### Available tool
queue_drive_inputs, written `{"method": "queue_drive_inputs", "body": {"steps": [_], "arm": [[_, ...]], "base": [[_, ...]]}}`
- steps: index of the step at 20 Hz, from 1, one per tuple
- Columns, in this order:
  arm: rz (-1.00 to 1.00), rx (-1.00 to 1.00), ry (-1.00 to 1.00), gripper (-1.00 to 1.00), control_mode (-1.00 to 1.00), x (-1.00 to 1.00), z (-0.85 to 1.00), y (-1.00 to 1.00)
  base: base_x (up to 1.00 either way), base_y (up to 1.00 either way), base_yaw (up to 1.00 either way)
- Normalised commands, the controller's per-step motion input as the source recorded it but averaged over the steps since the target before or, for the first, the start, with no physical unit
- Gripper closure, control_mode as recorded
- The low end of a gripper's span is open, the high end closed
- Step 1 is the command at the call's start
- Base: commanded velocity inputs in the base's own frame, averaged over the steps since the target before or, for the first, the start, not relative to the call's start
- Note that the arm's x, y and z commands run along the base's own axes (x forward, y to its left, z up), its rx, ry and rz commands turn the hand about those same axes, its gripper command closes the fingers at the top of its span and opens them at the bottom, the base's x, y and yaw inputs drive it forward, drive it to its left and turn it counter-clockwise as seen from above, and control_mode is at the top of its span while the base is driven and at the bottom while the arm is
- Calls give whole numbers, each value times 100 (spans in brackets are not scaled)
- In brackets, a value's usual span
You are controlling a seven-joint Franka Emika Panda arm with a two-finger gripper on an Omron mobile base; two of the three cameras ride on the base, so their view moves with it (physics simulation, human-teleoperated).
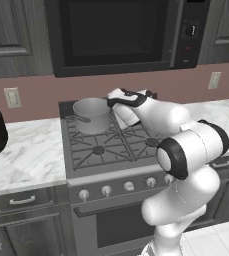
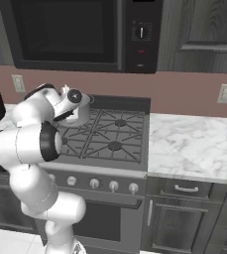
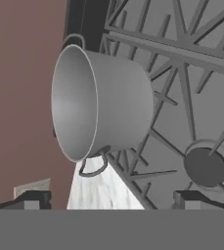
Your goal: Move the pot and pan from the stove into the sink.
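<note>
Light grey brushed-metal pot (image 1: 91, 114) sits on the dark-grated gas stove's (image 1: 111, 145) back-left burner. Our gripper (image 3: 111, 201) hangs beside it, jaws wide, empty. We'd straddle the rim wall, not the loop handle.

Flat even rendered light, soft blur

White arm (image 2: 33, 144) over stove (image 2: 107, 136)

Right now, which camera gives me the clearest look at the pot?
The hand view: the pot sits large and unobstructed on the stove, both loop handles visible. The left base view shows it smaller; in the right base view the arm hides most of it.
</note>
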Motion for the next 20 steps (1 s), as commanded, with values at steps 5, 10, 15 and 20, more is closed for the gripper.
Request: {"method": "queue_drive_inputs", "body": {"steps": [5,10,15,20], "arm": [[-1,-1,0,-100,-100,28,-11,8],[0,-1,0,-100,-100,22,-11,7],[0,-1,2,-100,-100,22,-13,6],[0,-1,1,-100,-100,27,-13,6]], "base": [[0,0,0],[0,0,0],[0,0,0],[0,0,0]]}}
